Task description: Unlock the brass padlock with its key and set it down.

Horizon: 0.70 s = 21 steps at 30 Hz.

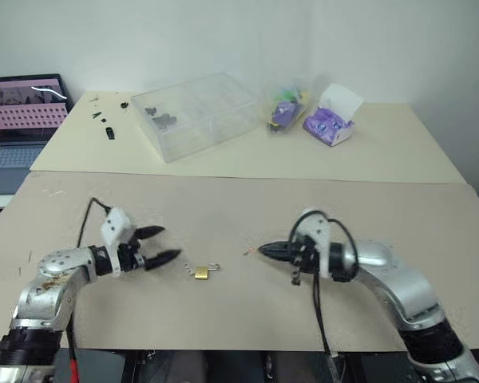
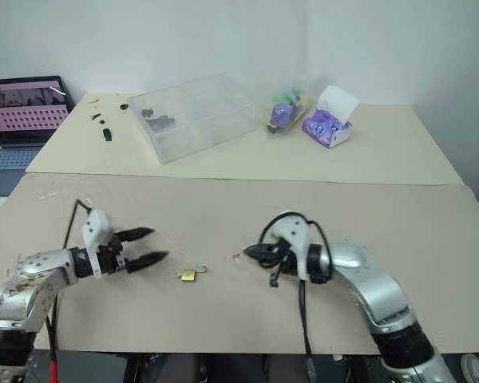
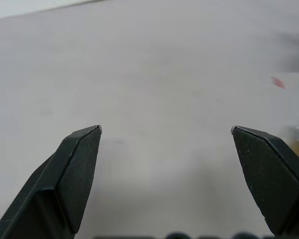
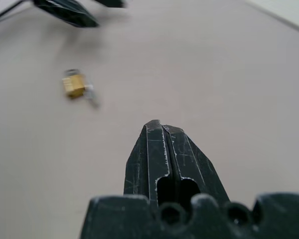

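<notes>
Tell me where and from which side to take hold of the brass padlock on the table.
Grip the brass padlock across its yellow body, coming down from above. It lies flat on the table, its thin shackle pointing toward the right gripper and probably too slim to pinch. The left gripper is open, close beside it and seems better placed; the right gripper is shut.

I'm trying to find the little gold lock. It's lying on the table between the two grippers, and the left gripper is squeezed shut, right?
Nearly. The brass padlock does lie on the table between the two grippers, but the left gripper is wide open, not shut. The left wrist view shows its two fingers far apart with nothing between them. The right gripper is the shut one.
</notes>
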Available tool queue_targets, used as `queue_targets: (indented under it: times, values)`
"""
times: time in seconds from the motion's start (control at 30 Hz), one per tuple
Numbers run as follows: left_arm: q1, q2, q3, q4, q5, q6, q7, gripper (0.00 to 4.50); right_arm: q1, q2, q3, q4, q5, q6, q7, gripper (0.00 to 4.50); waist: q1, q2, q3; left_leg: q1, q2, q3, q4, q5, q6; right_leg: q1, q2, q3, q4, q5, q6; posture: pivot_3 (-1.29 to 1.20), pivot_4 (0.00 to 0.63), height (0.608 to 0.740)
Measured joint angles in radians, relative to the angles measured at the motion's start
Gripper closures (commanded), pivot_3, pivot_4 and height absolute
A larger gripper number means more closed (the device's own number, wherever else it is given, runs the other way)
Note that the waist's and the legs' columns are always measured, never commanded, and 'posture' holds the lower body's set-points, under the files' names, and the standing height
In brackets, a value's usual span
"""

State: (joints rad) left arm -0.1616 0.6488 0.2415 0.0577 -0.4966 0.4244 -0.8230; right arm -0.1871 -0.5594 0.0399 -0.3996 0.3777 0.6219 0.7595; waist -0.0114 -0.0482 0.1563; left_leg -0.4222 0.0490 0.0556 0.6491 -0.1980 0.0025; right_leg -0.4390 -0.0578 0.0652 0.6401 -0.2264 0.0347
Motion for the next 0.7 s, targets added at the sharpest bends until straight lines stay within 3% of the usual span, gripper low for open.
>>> queue_targets:
  times: [0.17, 0.37, 0.53, 0.7]
  values:
    - [-0.025, -0.140, 0.172, 0.002, -0.018, 0.056, 0.308, 0.04, 0.097, 0.057, -0.152, -0.001, -0.061, 0.021, -0.240, 4.50, -0.005, 0.000, 0.000, 0.001, 0.000, 0.001, 0.000, 0.000, 0.000, 0.001, 0.000, 0.001, 0.000, 0.001, 0.000, 0.00, 0.150, 0.740]
    - [-0.093, -0.306, 0.232, 0.097, 0.107, -0.079, 0.687, 0.04, 0.102, 0.133, -0.178, 0.147, -0.355, -0.036, -0.634, 4.50, -0.001, -0.002, -0.001, 0.003, -0.001, 0.001, 0.002, 0.001, -0.001, 0.003, 0.000, 0.001, 0.000, 0.004, 0.003, 0.00, 0.150, 0.740]
    - [-0.142, -0.341, 0.226, 0.166, 0.160, -0.191, 0.767, 0.04, 0.099, 0.234, -0.175, 0.241, -0.424, -0.163, -0.785, 4.50, -0.008, -0.002, -0.001, 0.002, -0.001, 0.002, 0.002, 0.001, -0.001, 0.002, 0.000, 0.003, -0.001, 0.006, 0.001, 0.00, 0.150, 0.740]
    - [-0.162, -0.322, 0.224, 0.204, 0.185, -0.259, 0.768, 0.04, 0.089, 0.237, -0.182, 0.272, -0.435, -0.226, -0.802, 4.50, -0.007, -0.002, -0.001, 0.001, -0.001, 0.002, 0.002, 0.001, -0.001, 0.002, 0.000, 0.004, -0.002, 0.006, 0.001, 0.00, 0.150, 0.740]
